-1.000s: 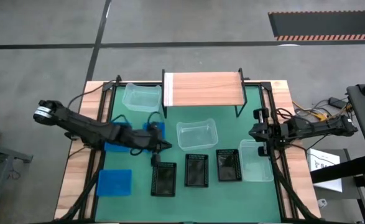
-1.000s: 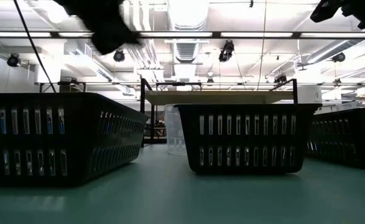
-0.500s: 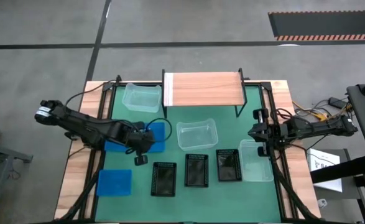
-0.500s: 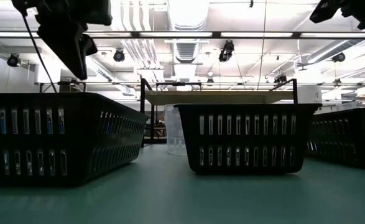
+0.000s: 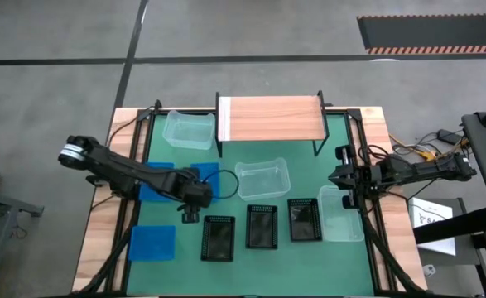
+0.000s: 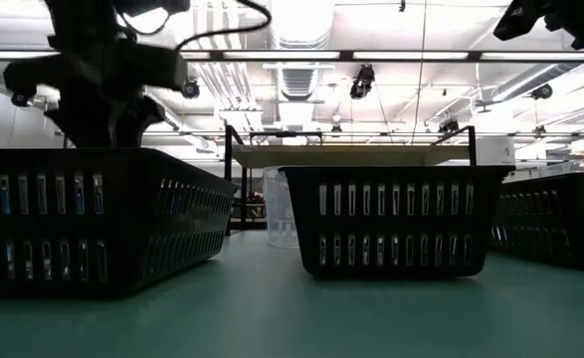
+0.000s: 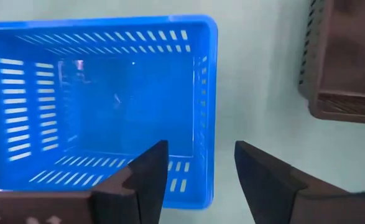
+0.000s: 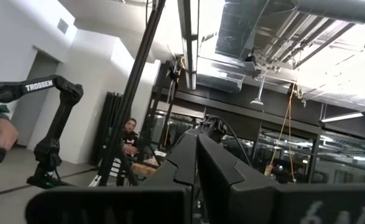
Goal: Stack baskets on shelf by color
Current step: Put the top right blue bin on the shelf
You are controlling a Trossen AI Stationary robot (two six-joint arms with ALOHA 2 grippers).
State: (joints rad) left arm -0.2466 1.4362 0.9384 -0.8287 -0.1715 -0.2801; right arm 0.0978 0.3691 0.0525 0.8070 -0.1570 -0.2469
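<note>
Fingers of the left gripper [image 7: 199, 163] stand wide apart above a blue basket [image 7: 101, 106], holding nothing; right gripper [image 5: 343, 176] sits closed.

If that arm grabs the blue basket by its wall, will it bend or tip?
Probably light: the blue basket is empty, with thin slotted walls. It looks like rigid plastic, so it should flex little. Held by one wall between the open left gripper, it may well hang tilted.
</note>
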